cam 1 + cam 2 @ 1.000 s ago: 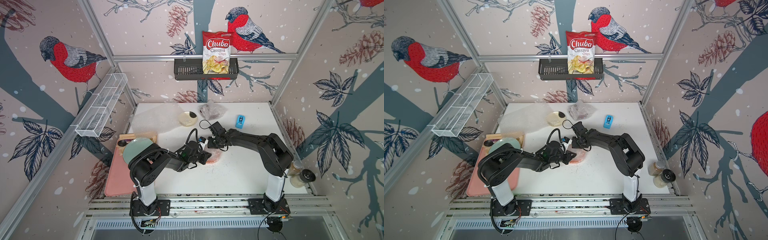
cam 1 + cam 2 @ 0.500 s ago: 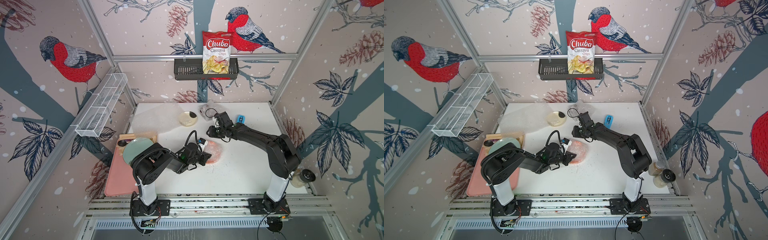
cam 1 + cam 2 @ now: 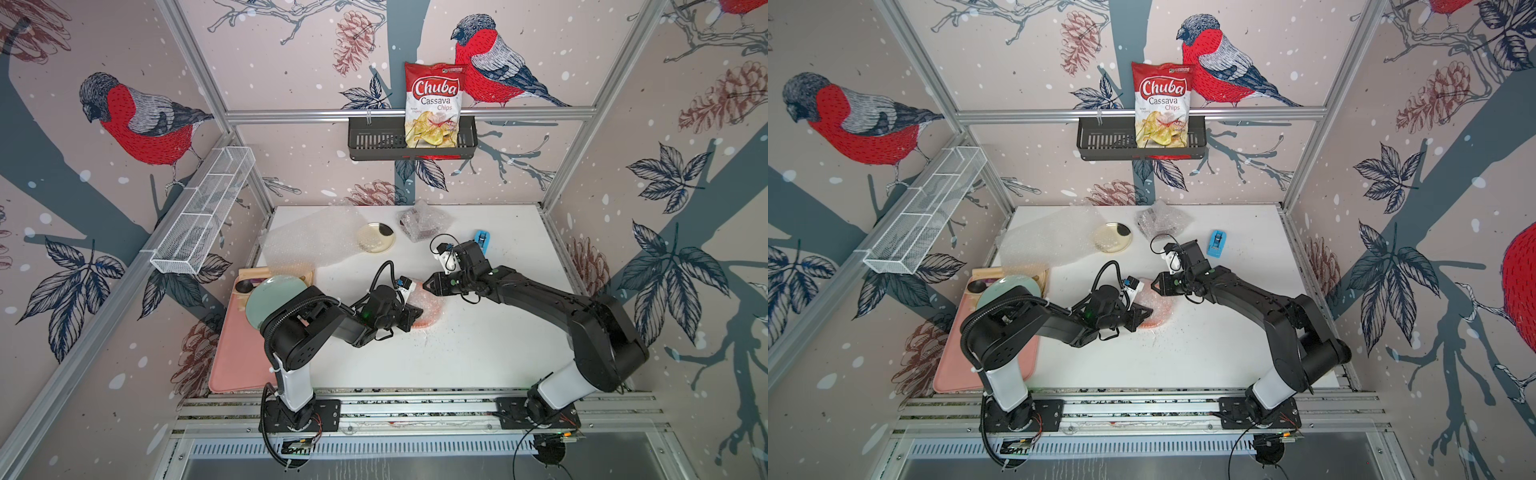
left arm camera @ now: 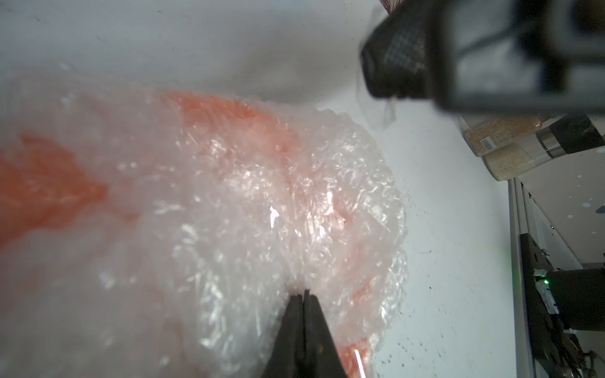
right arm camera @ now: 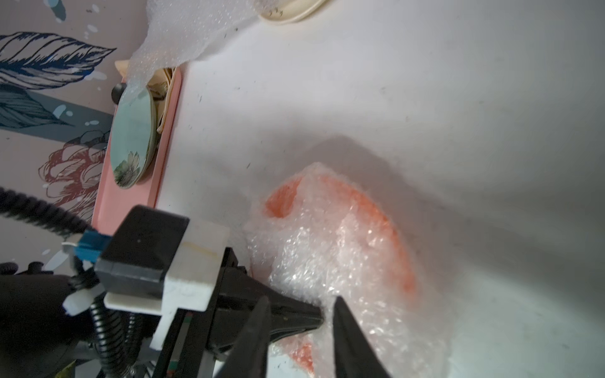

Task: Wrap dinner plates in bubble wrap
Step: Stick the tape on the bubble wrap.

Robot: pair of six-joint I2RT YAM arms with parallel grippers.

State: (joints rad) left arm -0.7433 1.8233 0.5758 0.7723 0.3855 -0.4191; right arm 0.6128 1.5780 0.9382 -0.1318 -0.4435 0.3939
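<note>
Your right gripper [image 3: 428,286] has swung back to the middle of the table [image 3: 478,353]. 0.5 s ago it stood off toward the dark wrapped bundle [image 3: 419,224] at upper centre. In its wrist view the jaws stand a little apart, straddling the tip of the left gripper [image 4: 302,294], with nothing visibly clamped between them.

The left gripper has not shifted. Its jaws are pressed together on a puckered fold of the bubble wrap [image 4: 262,196], low in the centre of its wrist view. Under that crinkled sheet lies the orange plate [image 5: 281,203], showing bare through 1 gap in the wrap, so the cover looks unfinished.

Read this as a re-grip: your left pins the fold while your right comes in to take or tuck it.

Further out, the cream plate [image 3: 375,237] sits uncovered at upper centre of both top views, just beside a spare sheet [image 3: 307,241]. So 1 plate seems done, 1 is in hand, and 1 waits.
</note>
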